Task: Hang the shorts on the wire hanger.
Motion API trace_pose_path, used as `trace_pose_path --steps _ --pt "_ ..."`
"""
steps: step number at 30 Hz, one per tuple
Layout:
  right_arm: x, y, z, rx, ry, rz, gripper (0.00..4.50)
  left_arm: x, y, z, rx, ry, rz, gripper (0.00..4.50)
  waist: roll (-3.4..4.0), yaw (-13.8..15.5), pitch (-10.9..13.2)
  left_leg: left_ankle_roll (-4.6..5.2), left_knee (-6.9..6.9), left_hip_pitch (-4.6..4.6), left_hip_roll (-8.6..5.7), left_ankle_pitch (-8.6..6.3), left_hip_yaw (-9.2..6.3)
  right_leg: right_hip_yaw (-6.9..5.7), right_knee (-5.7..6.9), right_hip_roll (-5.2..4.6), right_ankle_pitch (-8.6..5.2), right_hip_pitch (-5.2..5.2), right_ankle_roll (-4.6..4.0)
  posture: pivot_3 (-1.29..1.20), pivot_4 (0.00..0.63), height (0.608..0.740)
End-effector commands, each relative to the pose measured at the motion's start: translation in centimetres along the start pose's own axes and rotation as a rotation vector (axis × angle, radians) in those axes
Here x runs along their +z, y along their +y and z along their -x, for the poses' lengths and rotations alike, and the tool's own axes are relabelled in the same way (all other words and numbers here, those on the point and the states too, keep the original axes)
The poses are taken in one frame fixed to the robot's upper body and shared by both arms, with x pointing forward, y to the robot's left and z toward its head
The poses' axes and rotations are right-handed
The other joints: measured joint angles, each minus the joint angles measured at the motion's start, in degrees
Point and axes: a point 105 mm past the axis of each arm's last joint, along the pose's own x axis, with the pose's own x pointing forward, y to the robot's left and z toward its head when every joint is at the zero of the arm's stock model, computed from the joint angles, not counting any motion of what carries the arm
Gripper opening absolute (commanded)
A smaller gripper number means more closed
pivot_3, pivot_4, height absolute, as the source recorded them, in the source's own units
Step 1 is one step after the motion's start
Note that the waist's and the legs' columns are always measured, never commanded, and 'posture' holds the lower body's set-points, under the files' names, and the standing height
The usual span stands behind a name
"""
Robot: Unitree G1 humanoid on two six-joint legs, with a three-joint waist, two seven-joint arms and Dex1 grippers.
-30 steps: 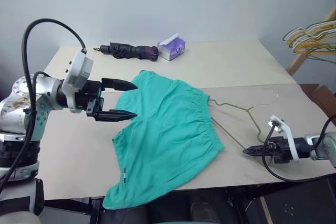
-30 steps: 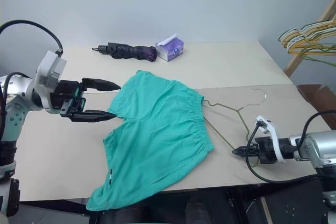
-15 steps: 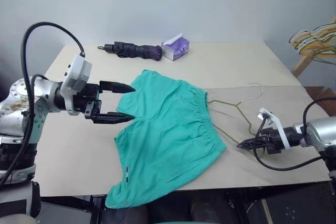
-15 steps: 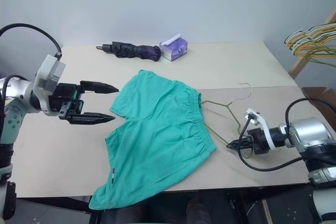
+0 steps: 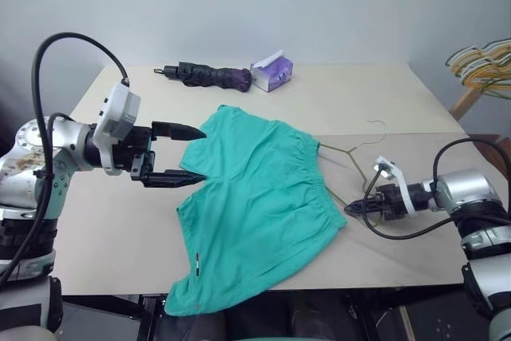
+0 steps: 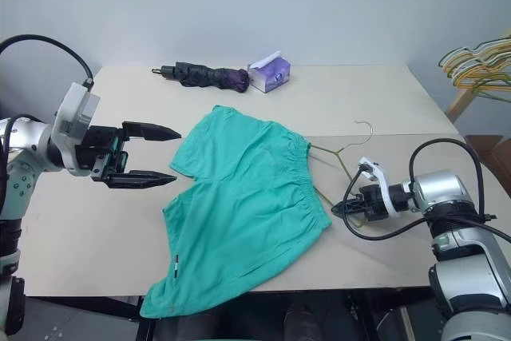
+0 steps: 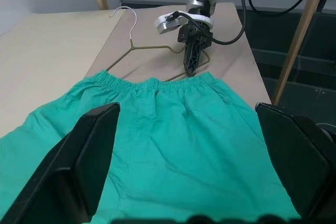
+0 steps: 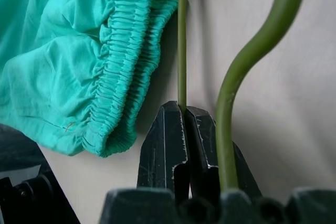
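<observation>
The teal-green shorts [image 5: 255,201] lie flat in the middle of the table, one leg hanging over the front edge. My left gripper [image 5: 206,156] is open and hovers level at the shorts' left edge, its fingers [image 7: 89,156] spread over the fabric and holding nothing. The wire hanger [image 5: 348,152] lies on the table to the right, one end tucked under the gathered waistband. My right gripper [image 5: 351,208] is shut on the hanger's lower wire [image 8: 181,35], its tip just off the waistband. A second strand of the hanger curves past the right gripper's fingers [image 8: 168,145].
A dark folded umbrella [image 5: 209,77] and a purple tissue box [image 5: 272,73] sit at the table's back edge. A bunch of multicoloured hangers [image 5: 483,61] hangs off to the right, beyond the table [image 5: 112,237].
My right gripper has moved left towards the shorts' waistband, and the hanger has slid and swung that way with it. The left gripper has stayed put, open.
</observation>
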Motion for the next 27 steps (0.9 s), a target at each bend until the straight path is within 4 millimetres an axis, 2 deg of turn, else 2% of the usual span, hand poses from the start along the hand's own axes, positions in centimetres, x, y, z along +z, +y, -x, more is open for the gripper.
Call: trace_pose_path --steps 1,4,7,14,20,23,27 --pt "2.5 0.3 2.2 -0.079 -0.09 0.144 0.0 0.7 0.3 0.1 0.01 -0.004 -0.052 4.48 0.02 0.1 0.0 0.0 0.0 -0.01 0.0 0.0 0.0 0.0 -0.01 0.0 0.0 0.0 0.0 0.04 0.072 0.74" --pt "4.7 0.7 3.3 -0.321 -0.122 0.491 0.0 0.4 1.0 0.0 0.022 0.016 -0.079 4.48 0.04 0.2 0.0 0.0 -0.02 -0.04 0.01 0.0 -0.01 0.0 -0.02 0.01 -0.01 -0.04 0.01 0.0 0.068 0.74" --pt "6.5 2.1 3.9 -0.529 -0.135 0.788 0.0 0.4 2.5 -0.2 0.055 0.033 -0.132 4.48 0.04 0.2 0.0 -0.01 -0.02 -0.09 0.01 0.0 0.01 -0.01 0.01 0.01 -0.02 -0.13 0.02 -0.03 0.064 0.74" --pt "8.1 7.3 3.4 -0.679 -0.125 1.249 0.0 1.4 6.9 -2.2 0.171 0.049 -0.311 4.48 0.04 -0.5 0.0 -0.02 -0.01 -0.11 0.01 0.0 0.02 0.0 -0.02 0.02 -0.01 -0.12 0.01 -0.08 0.044 0.74" --pt "8.1 10.5 2.7 -0.628 -0.114 1.353 0.0 1.9 8.6 -3.8 0.142 0.061 -0.449 4.48 0.0 -1.7 0.0 -0.02 0.05 -0.19 0.0 0.0 -0.01 -0.01 -0.04 0.01 0.0 -0.14 0.0 -0.1 0.027 0.74" --pt "8.0 11.6 2.6 -0.6 -0.096 1.386 0.0 0.4 8.2 -4.7 0.026 0.146 -0.545 4.48 0.0 -2.7 0.0 -0.02 0.05 -0.18 0.0 0.01 -0.02 -0.02 -0.01 0.02 0.01 -0.15 -0.01 -0.1 0.021 0.74" --pt "8.1 12.7 2.6 -0.564 -0.096 1.407 0.0 -0.8 8.4 -5.6 -0.056 0.202 -0.575 4.48 -0.01 -3.3 0.0 -0.02 0.06 -0.16 0.02 0.01 -0.02 -0.02 0.01 0.03 0.01 -0.15 -0.01 -0.11 0.016 0.74"
